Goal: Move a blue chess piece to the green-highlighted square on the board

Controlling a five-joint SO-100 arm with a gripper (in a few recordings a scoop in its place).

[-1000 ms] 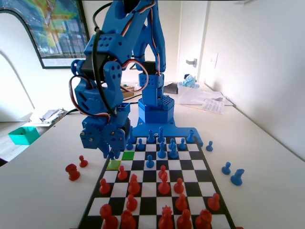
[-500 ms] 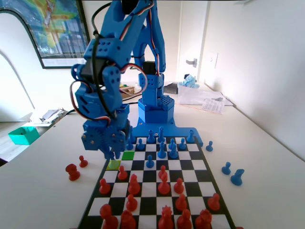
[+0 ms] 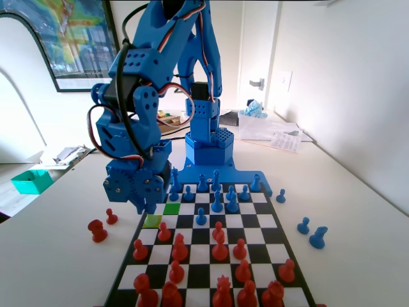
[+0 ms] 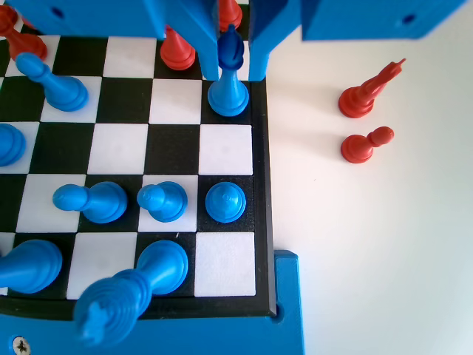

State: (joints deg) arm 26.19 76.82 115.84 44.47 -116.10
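In the wrist view a blue chess piece stands on a black square in the board's right edge column. Its head is in shadow between the two jaws of my gripper. The left jaw is against the head and a thin gap shows at the right jaw, so the gripper is open around the piece. In the fixed view the gripper hangs low over the board's left edge, above the lime square, and hides the piece. The green-highlighted square lies just right of the gripper, with nothing on it.
Blue pieces crowd the rows nearest the arm's base, and one stands mid-board. Red pieces fill the near half in the fixed view. Two red pieces lie on the table left of the board, and several blue ones on its right.
The arm and gripper have shifted a little to the left in the fixed view, staying low over the board's left edge. No piece has visibly moved.
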